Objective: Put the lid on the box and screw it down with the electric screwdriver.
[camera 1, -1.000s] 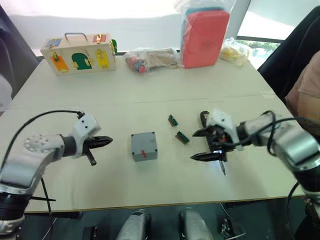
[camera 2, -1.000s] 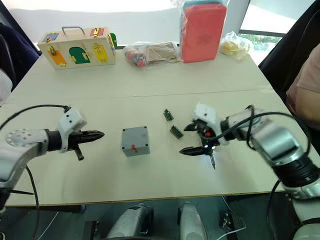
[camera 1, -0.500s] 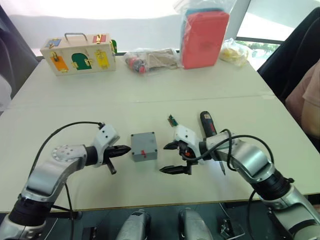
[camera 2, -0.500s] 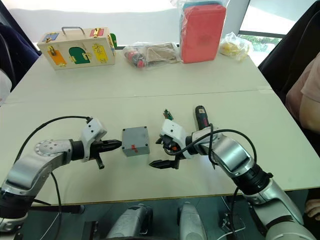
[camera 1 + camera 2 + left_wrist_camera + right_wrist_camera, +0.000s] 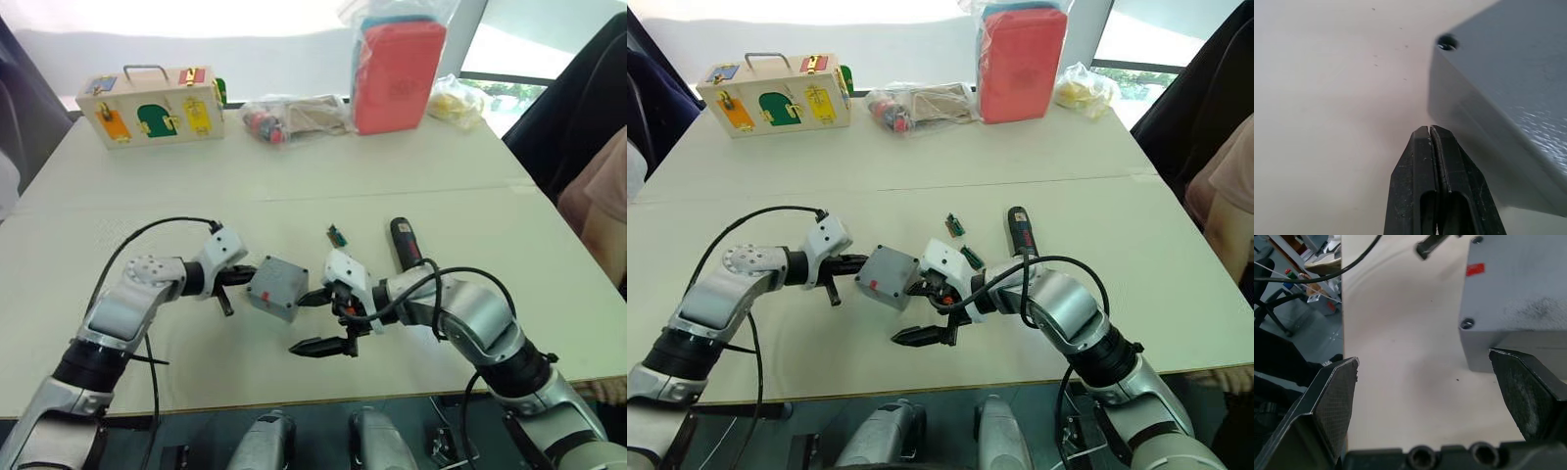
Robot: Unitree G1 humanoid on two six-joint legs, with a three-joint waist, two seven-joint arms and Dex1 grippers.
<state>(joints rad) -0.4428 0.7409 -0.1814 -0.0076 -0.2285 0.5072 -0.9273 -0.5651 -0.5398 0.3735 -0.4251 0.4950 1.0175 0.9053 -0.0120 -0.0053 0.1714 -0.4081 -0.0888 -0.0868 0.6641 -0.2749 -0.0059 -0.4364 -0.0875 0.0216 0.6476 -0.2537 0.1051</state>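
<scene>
Box (image 5: 275, 288) sits tilted on the table (image 5: 411, 166) between both hands: left hand (image 5: 241, 276) pinched closed at its left side, right hand (image 5: 320, 321) spread wide at its right. Screwdriver (image 5: 404, 241) lies beyond the right arm.

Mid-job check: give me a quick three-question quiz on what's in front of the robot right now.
1. True or false: the left hand has its fingers shut.
2. The slim black electric screwdriver is: A) in the right hand; B) lying on the pale table; C) on the wooden box.
3. Fill in: the open right hand has one finger against the small grey plastic box, which bears a ____ mark.
Key: 1 true; 2 B; 3 red.
</scene>
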